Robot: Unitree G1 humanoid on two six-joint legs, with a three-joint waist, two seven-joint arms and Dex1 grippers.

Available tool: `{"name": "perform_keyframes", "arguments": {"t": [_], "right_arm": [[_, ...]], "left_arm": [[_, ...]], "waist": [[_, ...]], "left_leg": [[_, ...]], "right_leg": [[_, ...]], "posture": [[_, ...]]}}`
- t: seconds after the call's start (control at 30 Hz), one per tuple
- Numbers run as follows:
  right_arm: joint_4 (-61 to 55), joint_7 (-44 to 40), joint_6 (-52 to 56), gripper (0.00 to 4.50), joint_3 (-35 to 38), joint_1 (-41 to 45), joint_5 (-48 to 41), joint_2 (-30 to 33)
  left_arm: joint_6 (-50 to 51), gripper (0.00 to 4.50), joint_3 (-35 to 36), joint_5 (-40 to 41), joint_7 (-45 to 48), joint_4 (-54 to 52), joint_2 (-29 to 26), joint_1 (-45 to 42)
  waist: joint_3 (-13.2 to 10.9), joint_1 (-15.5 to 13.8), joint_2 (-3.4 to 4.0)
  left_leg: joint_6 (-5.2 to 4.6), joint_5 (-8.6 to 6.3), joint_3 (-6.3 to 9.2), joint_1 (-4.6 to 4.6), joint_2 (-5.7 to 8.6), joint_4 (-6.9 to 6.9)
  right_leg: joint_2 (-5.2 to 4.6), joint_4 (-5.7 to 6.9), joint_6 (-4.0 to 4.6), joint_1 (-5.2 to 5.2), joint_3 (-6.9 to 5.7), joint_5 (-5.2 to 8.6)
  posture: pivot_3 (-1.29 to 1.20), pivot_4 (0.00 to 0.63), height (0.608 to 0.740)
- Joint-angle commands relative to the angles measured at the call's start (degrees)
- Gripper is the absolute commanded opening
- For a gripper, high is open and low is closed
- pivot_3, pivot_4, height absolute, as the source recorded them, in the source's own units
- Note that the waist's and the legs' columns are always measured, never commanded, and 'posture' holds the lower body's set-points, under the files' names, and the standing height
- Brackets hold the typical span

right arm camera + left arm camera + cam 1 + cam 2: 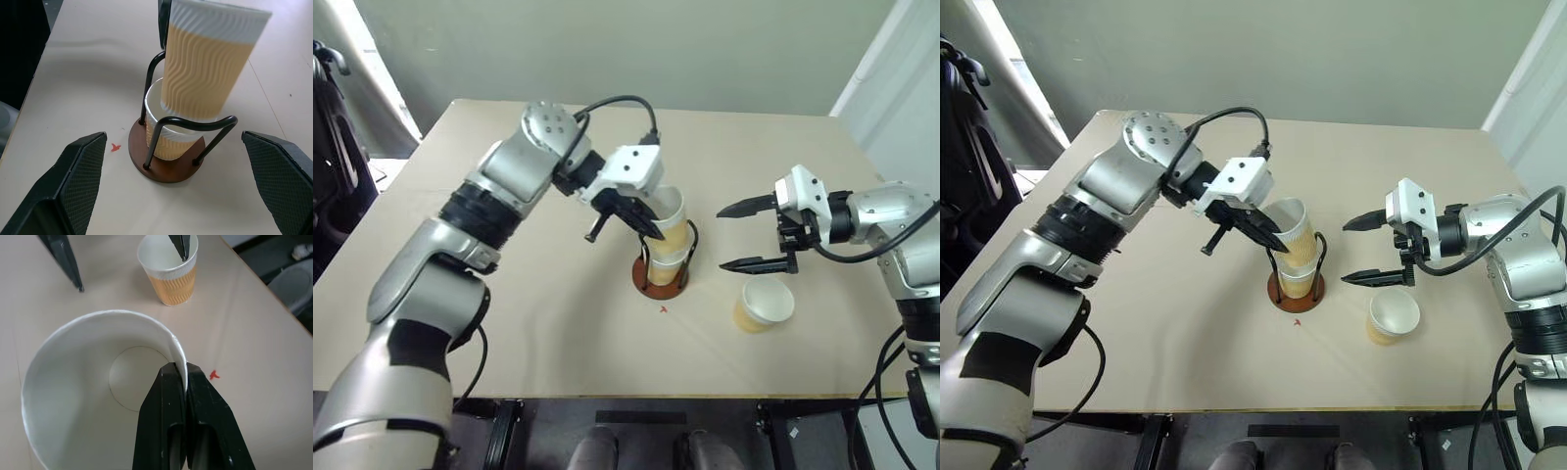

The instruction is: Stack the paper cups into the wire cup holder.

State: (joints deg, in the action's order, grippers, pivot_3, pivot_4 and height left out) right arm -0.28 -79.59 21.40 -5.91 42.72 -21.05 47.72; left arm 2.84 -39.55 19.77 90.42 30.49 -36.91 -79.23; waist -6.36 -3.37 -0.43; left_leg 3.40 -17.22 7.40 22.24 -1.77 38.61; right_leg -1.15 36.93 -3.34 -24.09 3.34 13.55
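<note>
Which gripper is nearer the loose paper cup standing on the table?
Right. The right gripper hovers open near the loose cup; the left gripper is over the wire cup holder, shut on another cup's rim.

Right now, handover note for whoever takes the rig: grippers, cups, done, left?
Left gripper: shut on the rim of the second cup, which is tilted and partly nested in the first cup.
First cup: seated in the wire cup holder.
Right gripper: open, empty, above the table.
Third cup: upright on the table, right of the holder.
Left: seat the second cup, then stack the third.
</note>
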Motion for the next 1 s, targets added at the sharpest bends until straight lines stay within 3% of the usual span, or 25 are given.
{"name": "perform_keyframes", "arguments": {"t": [0.03, 0.17, 0.3, 0.4, 0.5, 0.77, 1.0], "right_arm": [[-1.28, 0.43, -0.01, 4.48, 1.80, 0.39, -0.38, 1.00], [-1.62, 0.65, 0.30, 4.48, 2.03, 0.14, -0.50, 1.31], [-1.85, 0.74, 0.53, 4.50, 2.20, 0.05, -0.64, 1.55], [-1.91, 0.68, 0.73, 4.50, 2.33, 0.13, -0.72, 1.80], [-1.79, 0.61, 0.83, 4.50, 2.28, 0.27, -0.76, 1.95], [-1.21, 0.60, 0.69, 4.50, 1.85, 1.03, -0.46, 1.64], [-3.40, 3.03, 4.74, 4.50, 3.11, -0.74, -1.03, 2.91]], "left_arm": [[-4.61, 0.00, -2.46, -0.35, 2.08, 3.48, 1.02, -4.08], [-8.85, 0.00, -5.81, -1.15, 2.08, 7.71, 2.42, -6.95], [-11.70, 0.93, -8.20, -0.89, 2.08, 10.34, 3.21, -8.91], [-12.06, 0.93, -10.26, 0.69, 2.08, 10.73, 2.64, -10.33], [-11.85, 1.42, -12.68, 2.52, 2.08, 10.49, 1.42, -11.47], [-13.40, 4.32, -15.52, 4.82, 2.08, 11.32, 0.48, -12.86], [-7.73, 4.47, -0.79, 6.84, 2.08, 14.52, 2.82, -8.90]], "waist": [[0.00, 0.02, 0.00], [0.00, -0.02, 0.00], [0.00, -0.06, 0.00], [0.00, -0.08, 0.00], [0.00, -0.10, 0.00], [0.00, -0.26, 0.00], [0.00, -0.36, 0.00]], "left_leg": [[0.00, 0.00, 0.00, 0.01, 0.00, 0.01], [-0.01, -0.01, 0.00, 0.02, 0.00, 0.01], [-0.03, -0.02, -0.03, 0.03, 0.01, 0.02], [-0.04, -0.02, -0.04, 0.06, 0.01, 0.03], [-0.05, -0.03, -0.06, 0.08, 0.02, 0.04], [-0.06, -0.04, -0.07, 0.11, 0.03, 0.11], [-0.13, -0.08, -0.12, 0.24, 0.04, 0.32]], "right_leg": [[0.00, 0.00, 0.00, 0.00, 0.00, 0.00], [0.00, -0.01, 0.00, 0.00, 0.00, 0.00], [0.01, -0.02, -0.02, 0.00, 0.00, -0.01], [0.01, -0.03, -0.04, 0.00, 0.00, -0.02], [0.01, -0.04, -0.05, 0.00, -0.01, -0.02], [0.02, -0.04, -0.07, 0.00, -0.01, -0.04], [0.04, -0.04, -0.13, 0.01, -0.03, -0.07]], "posture": [[0.00, 0.150, 0.740], [0.00, 0.150, 0.740], [0.00, 0.150, 0.740], [0.00, 0.150, 0.740], [0.00, 0.150, 0.740], [0.00, 0.150, 0.740], [0.00, 0.150, 0.740]]}}
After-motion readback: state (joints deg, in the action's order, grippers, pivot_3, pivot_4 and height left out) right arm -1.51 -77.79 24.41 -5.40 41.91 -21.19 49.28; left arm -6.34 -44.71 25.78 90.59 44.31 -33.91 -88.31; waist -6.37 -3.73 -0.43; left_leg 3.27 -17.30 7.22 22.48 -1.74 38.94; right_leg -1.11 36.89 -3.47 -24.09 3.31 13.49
